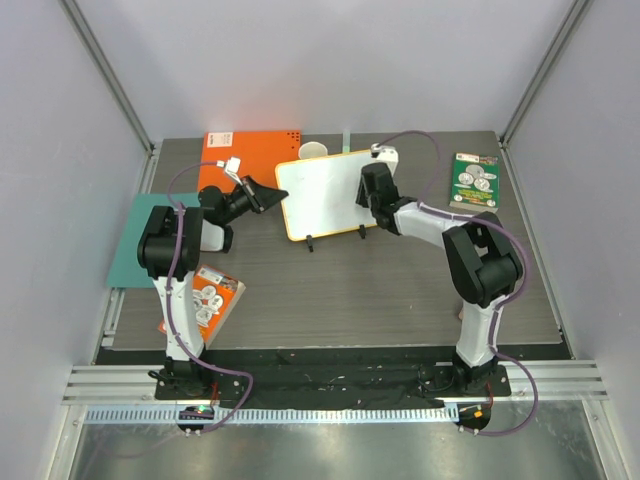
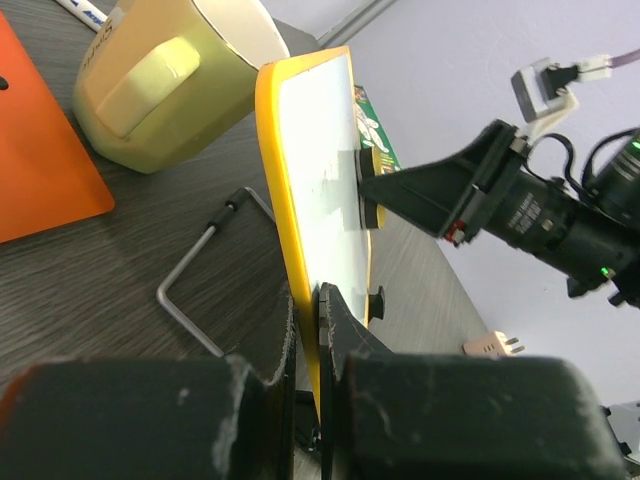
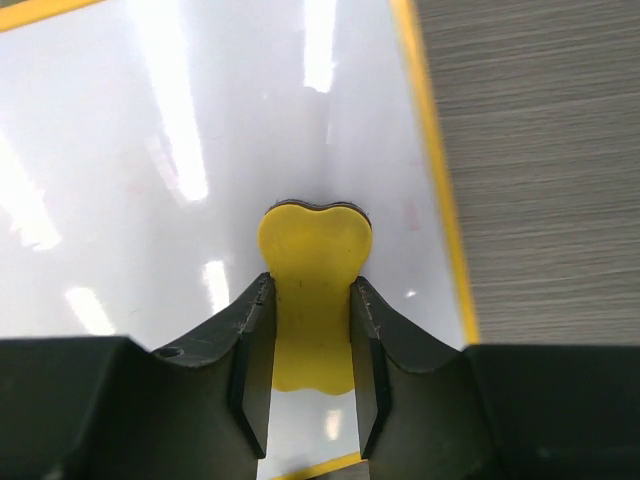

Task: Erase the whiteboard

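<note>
Standing on the table [image 1: 400, 290]: the whiteboard [image 1: 320, 195] is seen propped upright near the middle, tilted back on its black feet, with a cream mug [image 2: 170, 80] just behind it.
Whiteboard, risk: it could be tipped backward onto the mug or skidded along the table if too much push is applied through the pad — only its left edge is steadied.
Left gripper [image 2: 312, 320]: closed tight on the board's yellow rim; that thin edge could be let slip if the board is twisted.
Right gripper [image 3: 310, 290]: clamped on the yellow eraser [image 3: 313, 240]; the pad could be turned between the fingers under sideways drag.
Eraser against board: its dark face is pressed flat on the white surface, close to the right rim, opposite the left gripper's hold.
Reddish traces [image 3: 410, 212]: perhaps left beside the pad — too pale to be judged.
</note>
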{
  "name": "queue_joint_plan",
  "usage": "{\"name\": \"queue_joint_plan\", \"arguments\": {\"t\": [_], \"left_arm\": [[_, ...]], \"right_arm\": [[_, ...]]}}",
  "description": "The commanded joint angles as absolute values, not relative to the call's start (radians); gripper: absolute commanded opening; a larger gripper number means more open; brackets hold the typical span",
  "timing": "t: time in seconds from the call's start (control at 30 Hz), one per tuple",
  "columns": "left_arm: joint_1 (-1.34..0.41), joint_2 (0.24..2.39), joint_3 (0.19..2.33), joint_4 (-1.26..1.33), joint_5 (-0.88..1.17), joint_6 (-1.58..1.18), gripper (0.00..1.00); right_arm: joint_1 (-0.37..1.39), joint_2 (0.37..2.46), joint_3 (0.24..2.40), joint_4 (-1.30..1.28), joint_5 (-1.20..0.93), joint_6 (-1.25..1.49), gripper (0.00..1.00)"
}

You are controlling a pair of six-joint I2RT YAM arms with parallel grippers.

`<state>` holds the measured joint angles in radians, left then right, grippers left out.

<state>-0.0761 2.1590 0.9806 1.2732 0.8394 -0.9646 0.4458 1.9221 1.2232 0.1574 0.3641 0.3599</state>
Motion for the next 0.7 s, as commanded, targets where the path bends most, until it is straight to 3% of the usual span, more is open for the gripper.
{"name": "queue_joint_plan", "arguments": {"t": [0.0,0.23,0.67], "left_arm": [[-0.071,2.168,0.979,1.312,0.876,-0.867,0.00],[-0.069,2.168,0.979,1.316,0.879,-0.868,0.00],[-0.067,2.174,0.979,1.342,0.881,-0.887,0.00]], "right_arm": [[0.580,1.986,1.227,0.041,0.327,0.316,0.01],[0.702,2.101,1.385,-0.029,0.371,0.330,0.01],[0.715,2.195,1.546,-0.040,0.387,0.324,0.01]]}}
